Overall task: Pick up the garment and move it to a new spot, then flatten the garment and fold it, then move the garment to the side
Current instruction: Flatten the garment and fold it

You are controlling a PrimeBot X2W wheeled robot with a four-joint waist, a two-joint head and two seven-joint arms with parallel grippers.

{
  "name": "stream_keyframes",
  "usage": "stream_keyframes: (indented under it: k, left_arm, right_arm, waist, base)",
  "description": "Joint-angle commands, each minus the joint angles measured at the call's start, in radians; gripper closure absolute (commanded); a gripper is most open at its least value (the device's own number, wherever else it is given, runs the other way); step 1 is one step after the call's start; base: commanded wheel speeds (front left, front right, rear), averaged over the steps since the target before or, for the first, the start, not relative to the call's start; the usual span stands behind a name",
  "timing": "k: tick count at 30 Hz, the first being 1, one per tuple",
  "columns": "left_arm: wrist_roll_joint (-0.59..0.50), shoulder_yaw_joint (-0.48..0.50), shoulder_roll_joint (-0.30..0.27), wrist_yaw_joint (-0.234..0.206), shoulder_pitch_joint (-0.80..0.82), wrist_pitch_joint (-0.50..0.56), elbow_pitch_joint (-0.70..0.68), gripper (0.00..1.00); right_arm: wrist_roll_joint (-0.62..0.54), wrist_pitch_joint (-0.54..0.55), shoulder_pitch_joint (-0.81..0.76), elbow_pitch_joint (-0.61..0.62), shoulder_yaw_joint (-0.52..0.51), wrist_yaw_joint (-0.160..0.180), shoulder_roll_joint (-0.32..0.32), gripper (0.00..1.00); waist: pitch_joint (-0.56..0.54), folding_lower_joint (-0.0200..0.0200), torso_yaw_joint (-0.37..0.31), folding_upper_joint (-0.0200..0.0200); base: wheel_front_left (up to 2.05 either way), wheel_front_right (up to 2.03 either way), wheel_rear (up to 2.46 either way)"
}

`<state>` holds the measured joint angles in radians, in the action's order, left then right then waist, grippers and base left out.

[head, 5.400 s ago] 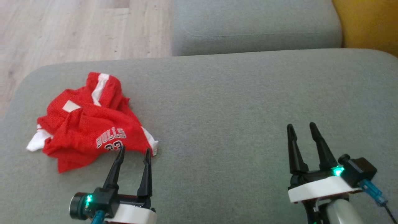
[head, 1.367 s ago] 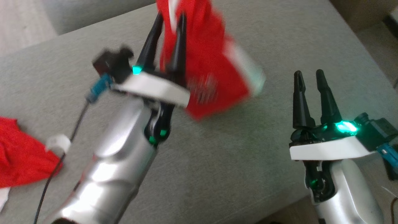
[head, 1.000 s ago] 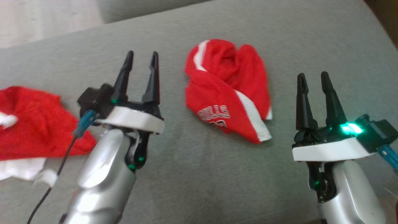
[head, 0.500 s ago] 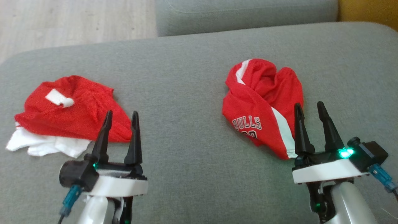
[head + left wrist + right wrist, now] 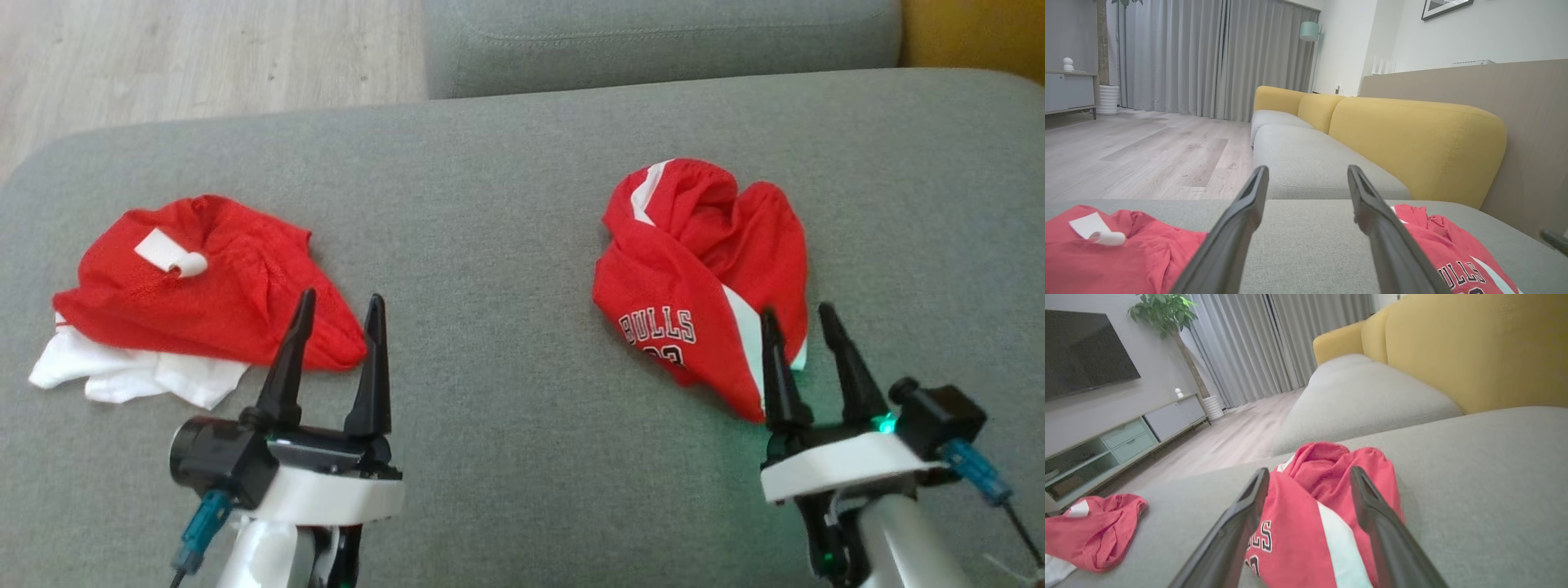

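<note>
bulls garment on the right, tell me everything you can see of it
The red Bulls garment looks like mesh basketball shorts: red fabric, white side stripes, and BULLS lettering above a partly hidden number. It lies crumpled in a loose heap on the grey sofa cushion, folded over itself and not flattened. The open right pincer sits at its near edge; I cannot tell whether it touches the cloth.

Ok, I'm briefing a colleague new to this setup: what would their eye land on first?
Two bright red heaps on the grey fabric sofa cushion: a crumpled red garment lettered BULLS with a white stripe at the right, and a red mesh garment with a white tag on white cloth at the left. Near each is an open, dark two-fingered gripper: the left gripper and the right gripper.
</note>
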<state>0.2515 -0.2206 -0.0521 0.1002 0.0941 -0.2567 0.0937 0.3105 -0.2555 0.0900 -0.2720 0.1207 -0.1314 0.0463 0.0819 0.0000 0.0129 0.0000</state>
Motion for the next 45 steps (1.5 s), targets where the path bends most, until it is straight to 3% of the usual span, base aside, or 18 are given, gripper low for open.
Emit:
stream_keyframes:
  k: [1,10,19,20,21,26,29,40,44,45]
  left_arm:
    - [-0.009,0.032,0.000,0.005,0.030,-0.005,-0.025,0.00]
    - [0.008,0.004,0.002,0.006,0.046,-0.005,-0.014,0.00]
    - [0.015,-0.008,0.002,-0.003,0.060,-0.005,-0.015,0.00]
    - [0.014,-0.009,0.002,-0.005,0.061,-0.005,-0.015,0.00]
    - [0.014,-0.008,0.002,-0.006,0.063,-0.005,-0.015,0.00]
    - [0.014,-0.007,0.002,-0.009,0.065,-0.005,-0.013,0.00]
    - [0.020,-0.006,0.002,-0.011,0.064,-0.005,-0.013,0.00]
    - [0.046,-0.008,0.002,-0.016,0.048,-0.005,-0.037,0.00]
    - [0.054,0.000,0.002,-0.017,0.044,-0.005,-0.067,0.00]
    - [0.055,0.000,0.002,-0.017,0.043,-0.005,-0.070,0.00]
  right_arm:
    - [-0.009,-0.006,0.041,-0.001,0.021,0.001,0.004,0.00]
    - [-0.028,0.010,0.134,-0.253,-0.004,0.001,0.004,0.00]
    - [-0.005,0.022,0.198,-0.420,0.032,0.001,0.004,0.00]
    - [-0.002,0.020,0.204,-0.431,0.036,0.001,0.004,0.41]
    - [0.000,0.017,0.210,-0.439,0.040,0.001,0.004,1.00]
    - [-0.012,0.004,0.231,-0.449,0.046,0.001,0.004,1.00]
    - [-0.105,-0.002,0.238,-0.443,0.010,0.001,0.004,1.00]
    - [-0.330,0.045,0.170,-0.323,-0.363,0.001,0.061,1.00]
    - [-0.414,0.096,0.145,-0.260,-0.489,0.001,0.049,1.00]
    - [-0.436,0.104,0.139,-0.245,-0.515,0.001,0.040,0.34]
  waist:
    - [0.006,0.0000,0.005,0.0000]
    - [0.036,0.0000,0.041,0.0000]
    - [0.059,0.0000,0.057,0.0000]
    - [0.060,0.0000,0.055,0.0000]
    - [0.061,0.0000,0.053,0.0000]
    - [0.057,0.0000,0.039,0.0000]
    - [0.046,0.0000,0.025,0.0000]
    - [0.002,0.0000,-0.014,0.0000]
    - [-0.006,0.0000,-0.019,0.0000]
    - [-0.007,0.0000,-0.019,0.0000]
  base:
    - [0.00,0.00,0.00]
    - [0.00,0.00,0.00]
    - [0.00,0.00,0.00]
    - [0.00,0.00,0.00]
    - [0.00,0.00,0.00]
    - [0.00,0.00,0.00]
    - [0.00,0.00,0.00]
    - [0.00,0.00,0.00]
    - [0.00,0.00,0.00]
    - [0.00,0.00,0.00]
